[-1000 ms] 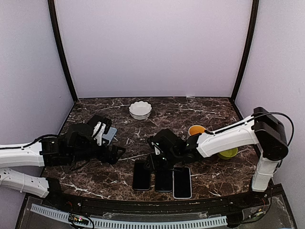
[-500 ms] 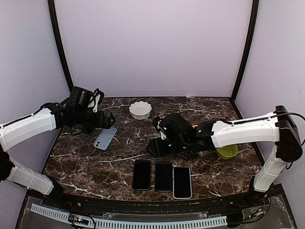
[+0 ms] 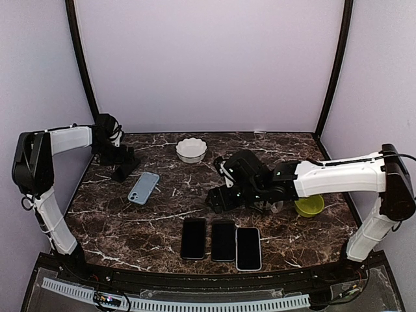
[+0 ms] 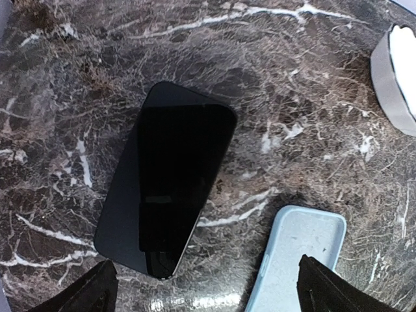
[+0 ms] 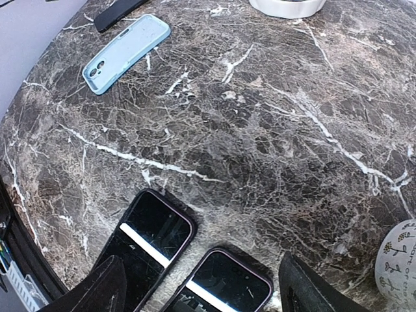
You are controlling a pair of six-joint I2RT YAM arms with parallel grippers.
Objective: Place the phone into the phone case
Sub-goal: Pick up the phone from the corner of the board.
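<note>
A bare black phone [image 4: 169, 208] lies flat on the marble at the back left, also seen in the right wrist view [image 5: 120, 13]. Just right of it lies the empty light blue phone case [image 3: 143, 187], inside facing up in the left wrist view [image 4: 296, 260]. My left gripper [image 4: 205, 299] hovers open above the phone and case, touching neither; in the top view this left gripper [image 3: 120, 159] hangs at the back left. My right gripper [image 3: 218, 198] is open at mid-table, holding nothing, above and behind the front row of phones.
Three cased phones [image 3: 223, 240] lie side by side near the front edge, two showing under the right gripper [image 5: 201, 292]. A white bowl [image 3: 191, 149] stands at the back, a yellow-green bowl [image 3: 310, 207] at the right, and a patterned white cup [image 5: 400, 260] beside it.
The left arm swung from the near left to the back left, uncovering the blue case. The right gripper opened, rose off the front phones and drew back a little.
</note>
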